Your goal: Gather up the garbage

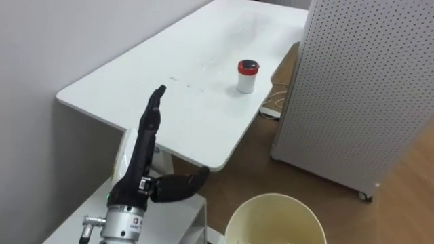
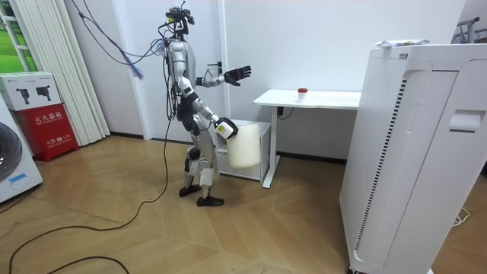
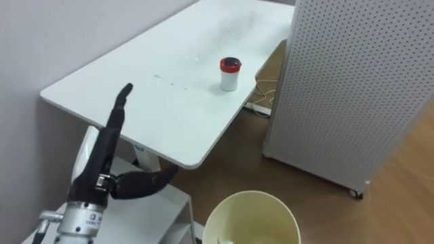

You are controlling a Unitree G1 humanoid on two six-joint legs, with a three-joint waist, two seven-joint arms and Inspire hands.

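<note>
Left hand (image 1: 142, 161): raised before the robot with fingers straight and together and the thumb spread wide. It was open and held nothing. It hung above the near corner of the white counter (image 1: 135, 81) without touching it. Judged: a hand opened in readiness for a reach, the pick not yet made.

Garbage: a small white cup with a red lid (image 1: 247, 74) stood upright on the counter, ahead of the fingertips and to their right, well apart from them. It stood alone, close to the counter's right-hand edge.

Receptacle: a cream bin (image 1: 274, 218) sat below and to the right of the hand, mouth upward. In the room view it was clear of the floor at the robot's hip, with the right hand (image 2: 225, 128) against it. That hand clasped the bin. Judged: carried low and close so the cup has only a short way to drop.

Surroundings: a white perforated panel (image 1: 366, 88) stood on the floor just right of the counter, past the cup. It is judged a likely obstruction to any wide swing. A low white cabinet (image 2: 255, 148) stood beneath the hand.
</note>
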